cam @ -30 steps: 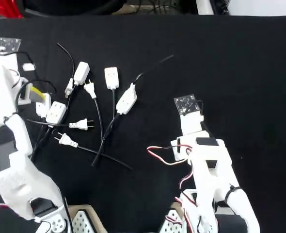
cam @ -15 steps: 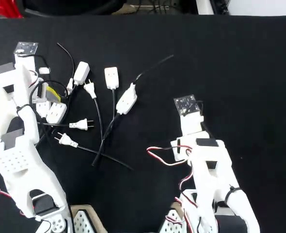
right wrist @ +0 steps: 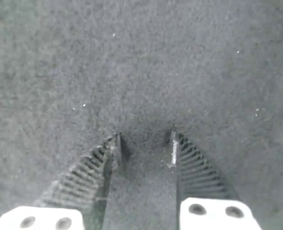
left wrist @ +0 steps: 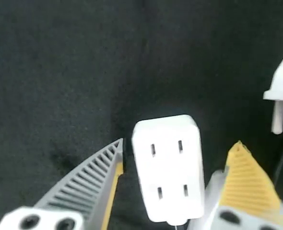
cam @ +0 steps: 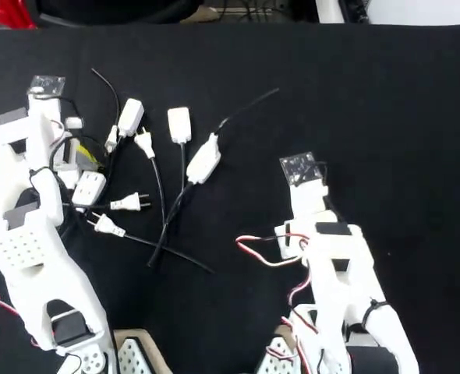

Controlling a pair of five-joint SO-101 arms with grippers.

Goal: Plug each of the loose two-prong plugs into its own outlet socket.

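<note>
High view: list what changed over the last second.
The left arm swung in from the picture's left edge toward the cords, and its left pincer now straddles a white outlet block, jaws open, not clamped. The right arm, right pincer and the loose plugs stayed about where they were.

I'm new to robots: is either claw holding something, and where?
Nothing is gripped. The left gripper straddles the white outlet socket, gaps showing; the right gripper is empty.
</note>
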